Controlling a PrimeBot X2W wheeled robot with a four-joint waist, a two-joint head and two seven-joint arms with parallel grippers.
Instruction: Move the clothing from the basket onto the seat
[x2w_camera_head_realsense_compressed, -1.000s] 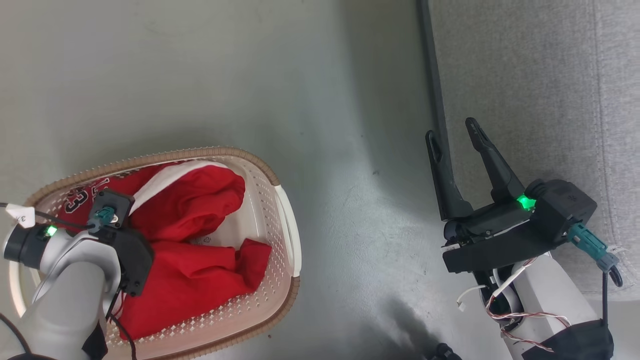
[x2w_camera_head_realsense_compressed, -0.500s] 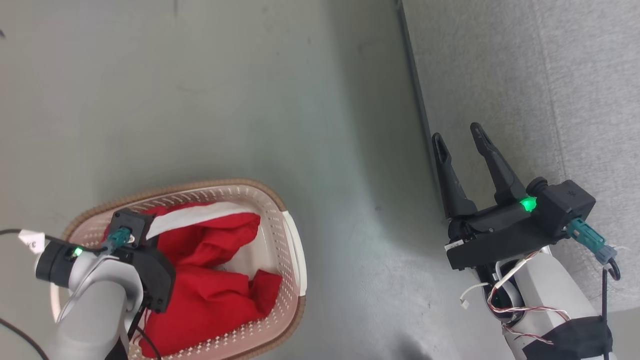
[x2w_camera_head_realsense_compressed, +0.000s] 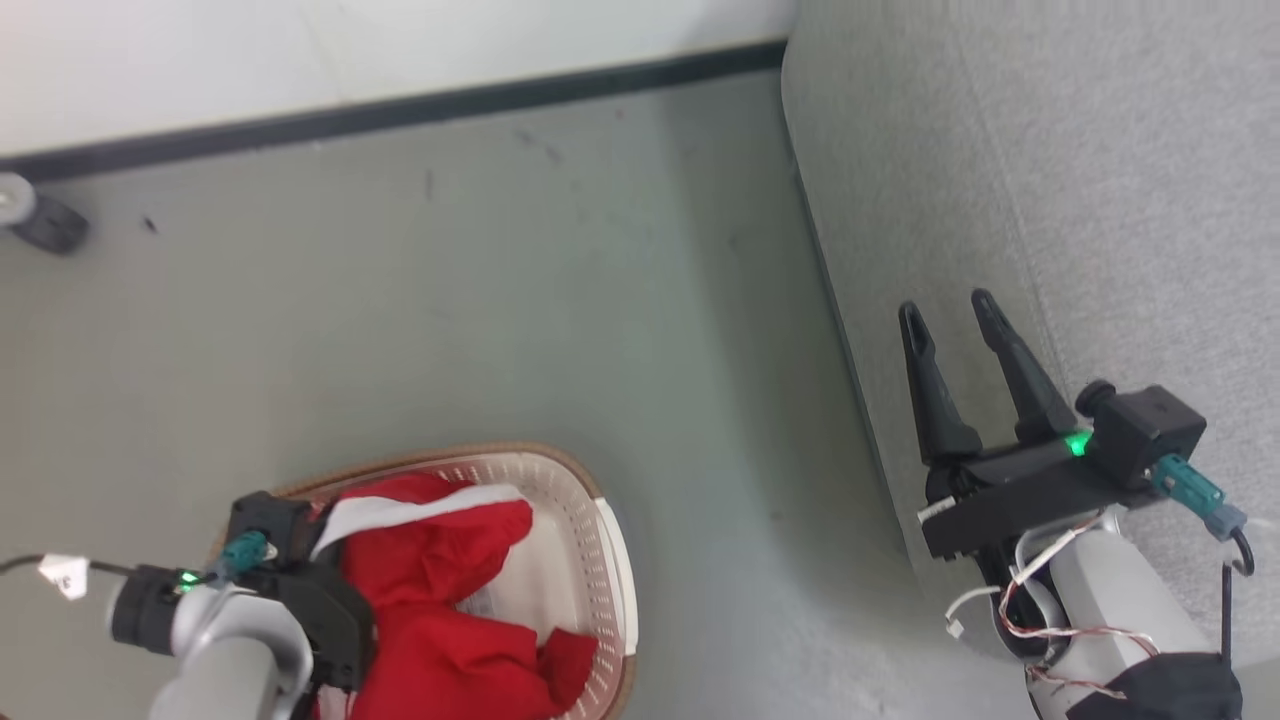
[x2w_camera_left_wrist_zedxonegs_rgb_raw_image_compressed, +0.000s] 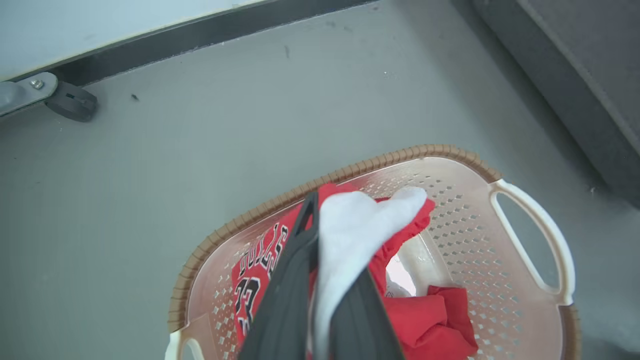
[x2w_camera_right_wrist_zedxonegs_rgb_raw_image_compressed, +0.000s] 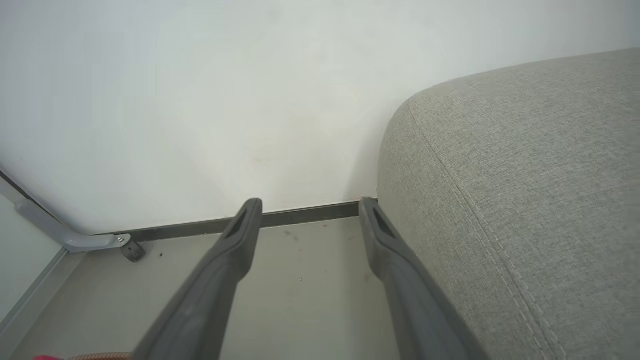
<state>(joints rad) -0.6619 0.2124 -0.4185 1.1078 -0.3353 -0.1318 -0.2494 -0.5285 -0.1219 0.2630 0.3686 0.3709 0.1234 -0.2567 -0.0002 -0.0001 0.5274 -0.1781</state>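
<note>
- Red jersey fabric (x2w_camera_left_wrist_zedxonegs_rgb_raw_image_compressed: 255, 270) is lying bunched inside the cream laundry basket (x2w_camera_left_wrist_zedxonegs_rgb_raw_image_compressed: 450, 152), which is sitting on the grey-green floor (x2w_camera_head_realsense_compressed: 500, 300) well apart from the grey sofa (x2w_camera_head_realsense_compressed: 1050, 150)
- The left gripper (x2w_camera_left_wrist_zedxonegs_rgb_raw_image_compressed: 320, 235) is clamping a raised fold of that jersey, with the white inner side (x2w_camera_left_wrist_zedxonegs_rgb_raw_image_compressed: 350, 225) draping over one dark finger and the rest trailing down into the basket
- The right gripper (x2w_camera_head_realsense_compressed: 948, 304) is hanging by the sofa's rounded edge, jaws spread and holding nothing
- Nothing red is showing on the part of the sofa in view, so the job is looking barely begun: the grasp is made, while the carry across and the release are remaining
- A second crumpled red bundle low in the basket is probably needing its own trip
- The jersey is showing black-and-white lettering and a two-digit number; it is looking thin, soft and creased, likely to be sagging and catching on the woven-look rim when lifted
</note>
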